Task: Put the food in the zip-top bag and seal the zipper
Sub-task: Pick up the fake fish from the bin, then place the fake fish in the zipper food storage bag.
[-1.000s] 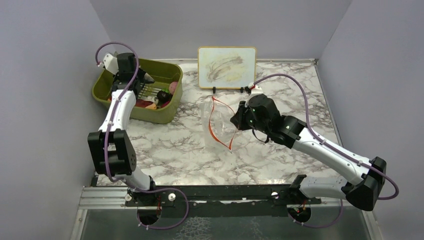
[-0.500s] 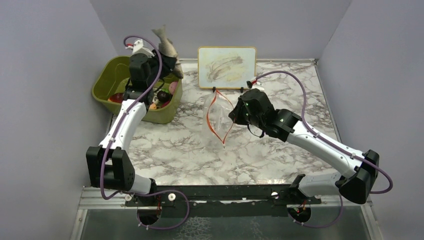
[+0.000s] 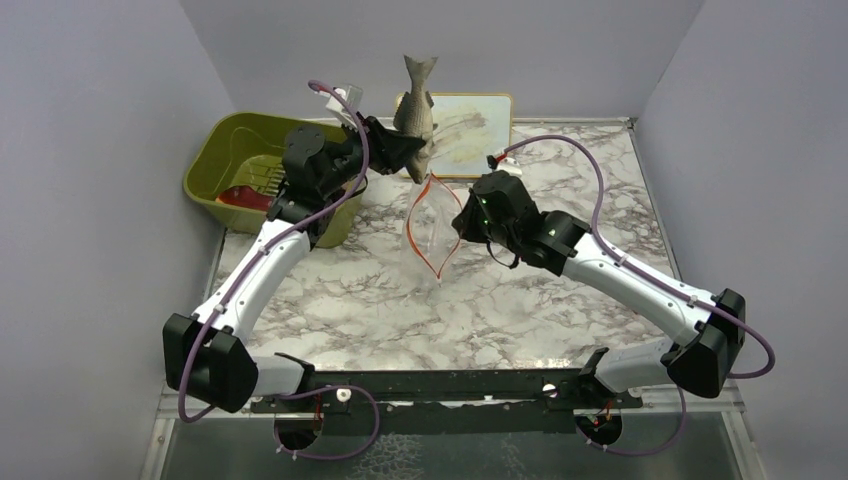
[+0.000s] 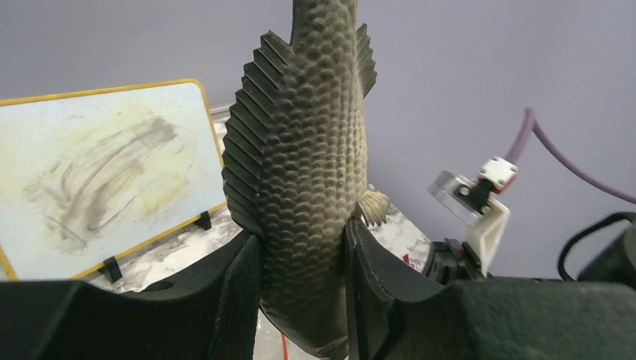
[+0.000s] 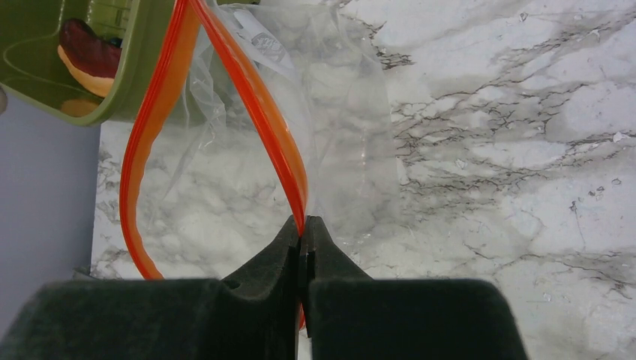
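Top external, desk: marbled slab under everything, with the bag near its middle and the olive-green bin at the far left.
Bin: a hot dog lies inside, so I judge most of the loading is not yet done.
Zip-top bag: clear and floppy, its mouth drawn into a leaf shape. I see no food in it.
Grey fish: tail up, head down, hanging over the far tip of the bag's mouth.
Left claw: part-closed, clamped on the fish's flanks.
Right claw: pinched tight on the zipper, on my right side of the mouth.
Risk, fish: it hangs over the narrow end of the mouth, not the wide middle. Released there, I expect the head to catch the strip and tip out onto the desk.
Risk, bag: only one pinch holds it up. The fish's weight could fold the film or drag the strip out of my right claw.
Left wrist alone shows: my fingers pressing the scaled belly, and a whiteboard behind. The mouth below is almost hidden.
Right wrist alone shows: the strip nipped at my fingertips and the open loop. The fish is out of view.
Top external alone shows: the fish set against the mouth.
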